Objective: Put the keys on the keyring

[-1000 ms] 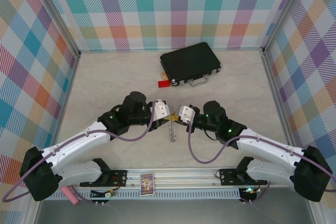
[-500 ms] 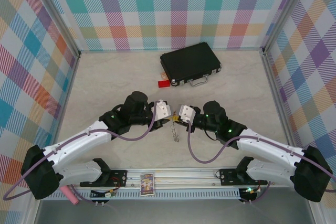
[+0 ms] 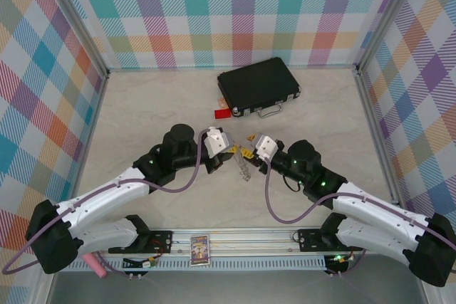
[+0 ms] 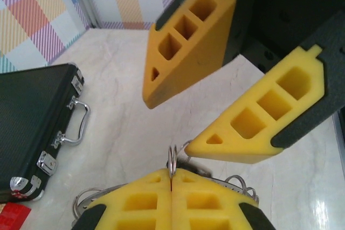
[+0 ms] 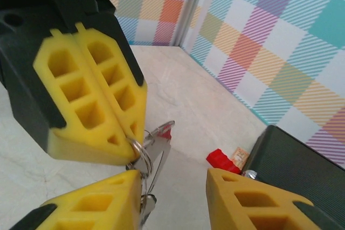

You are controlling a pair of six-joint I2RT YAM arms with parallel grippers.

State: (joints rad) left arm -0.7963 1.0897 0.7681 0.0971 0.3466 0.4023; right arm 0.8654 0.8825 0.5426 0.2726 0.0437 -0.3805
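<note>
Left gripper [image 4: 171, 173] clenched on the keyring [image 4: 172, 161], right gripper [image 5: 172, 179] released, open table [image 3: 142, 108] around; right wrist shows us dangling keys [image 5: 156, 155].

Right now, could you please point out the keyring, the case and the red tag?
keyring [image 4: 172, 160]: left wrist view, top of its upright arc.
case [image 3: 258, 87]: top external view, middle of the lid.
red tag [image 3: 221, 112]: top external view, its centre.

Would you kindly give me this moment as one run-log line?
left fingers: shut on thin grey metal keyring | right fingers: open, close beside it | black silver-handled case: behind, apart
</note>
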